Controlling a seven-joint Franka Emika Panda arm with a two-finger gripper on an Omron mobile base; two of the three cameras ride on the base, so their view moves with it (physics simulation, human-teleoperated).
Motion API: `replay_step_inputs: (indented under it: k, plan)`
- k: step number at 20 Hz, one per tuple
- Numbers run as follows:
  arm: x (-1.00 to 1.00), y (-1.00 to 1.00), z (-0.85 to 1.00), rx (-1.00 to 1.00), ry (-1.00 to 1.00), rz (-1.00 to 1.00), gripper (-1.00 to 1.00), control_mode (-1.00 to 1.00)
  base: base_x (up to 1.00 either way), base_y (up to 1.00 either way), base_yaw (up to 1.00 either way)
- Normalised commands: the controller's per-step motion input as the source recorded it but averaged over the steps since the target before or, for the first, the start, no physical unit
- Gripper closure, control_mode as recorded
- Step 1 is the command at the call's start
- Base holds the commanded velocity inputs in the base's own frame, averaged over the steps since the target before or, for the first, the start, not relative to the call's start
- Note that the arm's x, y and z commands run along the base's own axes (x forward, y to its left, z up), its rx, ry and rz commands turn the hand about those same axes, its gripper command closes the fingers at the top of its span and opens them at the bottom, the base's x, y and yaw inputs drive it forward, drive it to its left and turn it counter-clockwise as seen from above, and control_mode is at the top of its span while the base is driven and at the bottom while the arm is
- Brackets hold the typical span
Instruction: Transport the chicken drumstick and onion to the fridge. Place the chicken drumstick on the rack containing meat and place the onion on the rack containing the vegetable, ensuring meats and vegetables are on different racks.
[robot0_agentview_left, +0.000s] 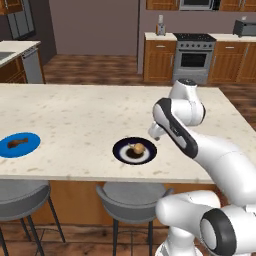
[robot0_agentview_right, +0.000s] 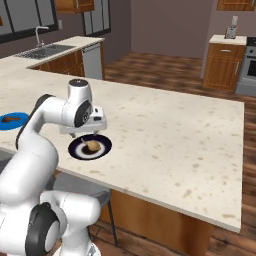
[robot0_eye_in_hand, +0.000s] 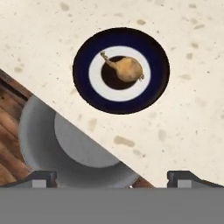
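Kitchen island desk (robot0_agentview_left: 75, 115) carries both items: onion (robot0_eye_in_hand: 127, 69) on dark ringed plate (robot0_eye_in_hand: 87, 87) near the front edge, chicken drumstick (robot0_agentview_left: 16, 144) on blue plate (robot0_agentview_left: 31, 148) far left. Gripper (robot0_eye_in_hand: 112, 177) hovers above onion, jaws wide, empty, likely lining up a grasp.

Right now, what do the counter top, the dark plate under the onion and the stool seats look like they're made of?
Counter top: pale speckled stone, perhaps granite or quartz, matte; the flecks suggest it.
Dark plate: likely glazed ceramic, navy with a white ring, smooth.
Stool seats: grey, plain and matte, plastic or painted metal; hard to tell.
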Motion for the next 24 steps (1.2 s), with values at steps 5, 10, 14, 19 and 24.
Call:
replay_step_inputs:
  k: [5, 10, 14, 19, 24]
  plan:
    - [0.45, 0.0, -0.27, 0.0, 0.0, 0.28, -1.0, -1.0, 0.0, 0.0, 0.0]
    - [0.25, 0.14, -0.38, -0.07, 0.0, 0.28, -1.0, -1.0, 0.0, 0.0, 0.0]
    - [0.33, 0.33, -0.46, -0.13, 0.0, 0.19, -1.0, -1.0, 0.0, 0.0, 0.0]
    - [0.37, 0.15, -0.37, -0.09, 0.01, 0.08, -1.0, -1.0, 0.0, 0.0, 0.0]
    - [0.28, 0.06, -0.2, -0.01, 0.14, 0.01, -1.0, -1.0, 0.0, 0.0, 0.0]
